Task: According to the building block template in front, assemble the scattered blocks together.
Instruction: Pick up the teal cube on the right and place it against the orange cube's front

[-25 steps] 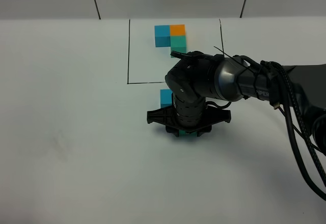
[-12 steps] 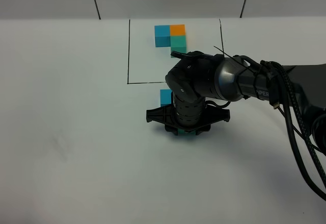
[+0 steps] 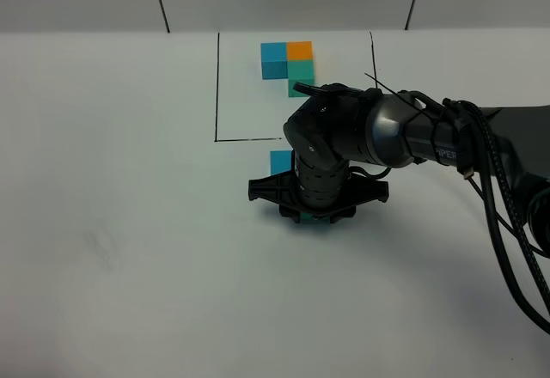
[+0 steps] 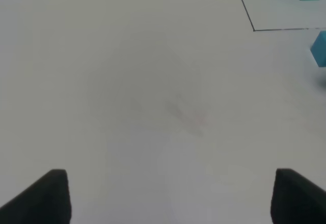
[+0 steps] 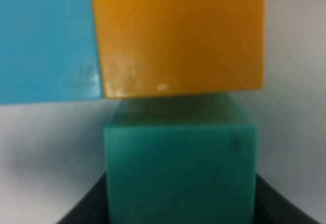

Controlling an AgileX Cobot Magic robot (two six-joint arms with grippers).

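While the right gripper [image 3: 315, 215] stays clamped on the matte teal-green cube [image 5: 179, 175], that cube sits against the orange cube [image 5: 178, 35] beside the sky-blue cube [image 5: 47, 40], the framed template [image 3: 288, 62] lying beyond.

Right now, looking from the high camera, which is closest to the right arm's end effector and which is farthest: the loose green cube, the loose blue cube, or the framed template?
1. The loose green cube, right under the end effector.
2. The loose blue cube, just behind it, outside the frame.
3. The framed template, farthest back.
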